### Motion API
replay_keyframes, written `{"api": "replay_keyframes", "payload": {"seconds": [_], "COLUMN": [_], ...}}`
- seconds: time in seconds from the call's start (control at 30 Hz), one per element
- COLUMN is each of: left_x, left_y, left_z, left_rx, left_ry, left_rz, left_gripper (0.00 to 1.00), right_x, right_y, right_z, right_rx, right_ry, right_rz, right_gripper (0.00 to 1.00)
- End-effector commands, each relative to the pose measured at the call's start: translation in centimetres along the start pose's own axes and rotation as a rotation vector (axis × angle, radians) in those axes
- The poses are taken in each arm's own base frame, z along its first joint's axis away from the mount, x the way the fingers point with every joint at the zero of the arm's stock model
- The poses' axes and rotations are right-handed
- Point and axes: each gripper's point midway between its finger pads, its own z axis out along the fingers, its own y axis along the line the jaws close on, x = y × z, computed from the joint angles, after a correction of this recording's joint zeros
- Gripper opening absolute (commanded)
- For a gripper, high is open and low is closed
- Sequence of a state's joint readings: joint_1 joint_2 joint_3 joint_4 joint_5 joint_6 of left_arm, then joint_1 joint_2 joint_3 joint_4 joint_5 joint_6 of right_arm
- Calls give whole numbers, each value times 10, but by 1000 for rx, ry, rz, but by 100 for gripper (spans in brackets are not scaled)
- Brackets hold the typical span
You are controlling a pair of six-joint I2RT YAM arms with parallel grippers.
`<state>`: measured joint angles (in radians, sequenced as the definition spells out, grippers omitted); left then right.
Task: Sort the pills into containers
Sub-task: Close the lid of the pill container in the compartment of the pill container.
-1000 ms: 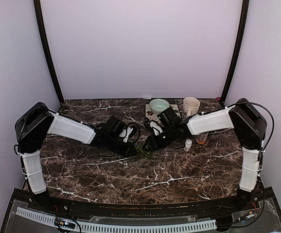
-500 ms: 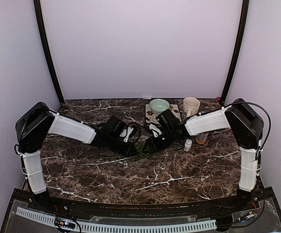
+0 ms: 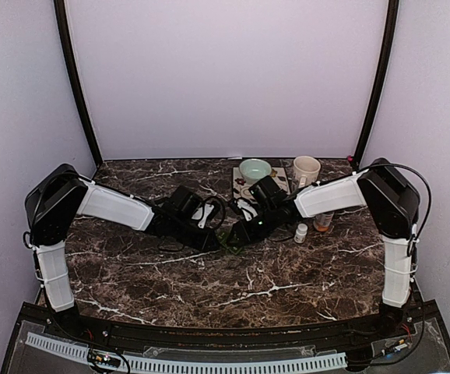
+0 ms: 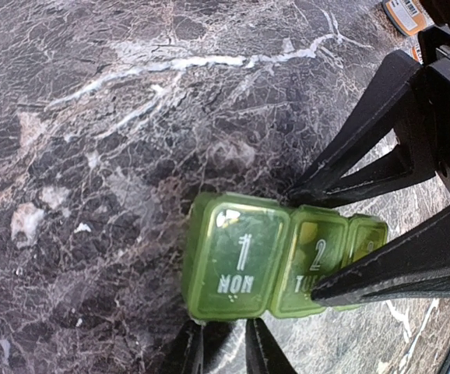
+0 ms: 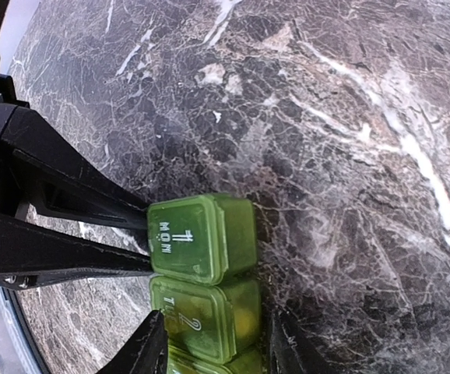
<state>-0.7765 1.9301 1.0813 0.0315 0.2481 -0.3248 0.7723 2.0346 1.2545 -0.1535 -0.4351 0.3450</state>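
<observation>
The containers are a green pill box [image 3: 229, 243] with shut lids marked MON and TUE [image 4: 244, 265] [image 5: 198, 238], lying mid-table. My left gripper [image 4: 223, 347] [image 3: 216, 243] has its jaws a narrow gap apart, tips against the edge of the MON compartment, with only marble between them. My right gripper [image 5: 217, 343] [image 3: 237, 236] stands open astride the TUE compartment, one finger on each long side. A yellowish blob [image 5: 244, 315] shows through the TUE wall; I cannot tell whether it is one of the pills. No loose pills show.
An amber bottle [image 3: 323, 222] and a small white cap [image 3: 300, 232] stand right of the right gripper. A pale green bowl [image 3: 254, 169] and a cream mug [image 3: 306, 169] sit at the back, by a flat mat [image 3: 243, 189].
My right arm has come down a little at the pill box, and its jaws widened slightly. The left arm and the box have stayed put.
</observation>
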Motion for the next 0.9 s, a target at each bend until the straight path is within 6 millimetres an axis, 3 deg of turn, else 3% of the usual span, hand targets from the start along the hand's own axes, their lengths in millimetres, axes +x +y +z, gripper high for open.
{"api": "replay_keyframes", "payload": {"seconds": [0.0, 0.37, 0.87], "left_x": [-1, -1, -3], "left_y": [1, 0, 0], "left_z": [1, 3, 5], "left_rx": [3, 10, 13], "left_ry": [9, 8, 5], "left_rz": [4, 6, 8], "left_gripper": [20, 20, 21], "right_x": [3, 7, 16], "right_y": [2, 1, -10], "right_z": [12, 19, 28], "right_rx": [-11, -10, 34], "right_ry": [18, 42, 99], "right_rz": [-7, 3, 36], "right_gripper": [44, 40, 19]}}
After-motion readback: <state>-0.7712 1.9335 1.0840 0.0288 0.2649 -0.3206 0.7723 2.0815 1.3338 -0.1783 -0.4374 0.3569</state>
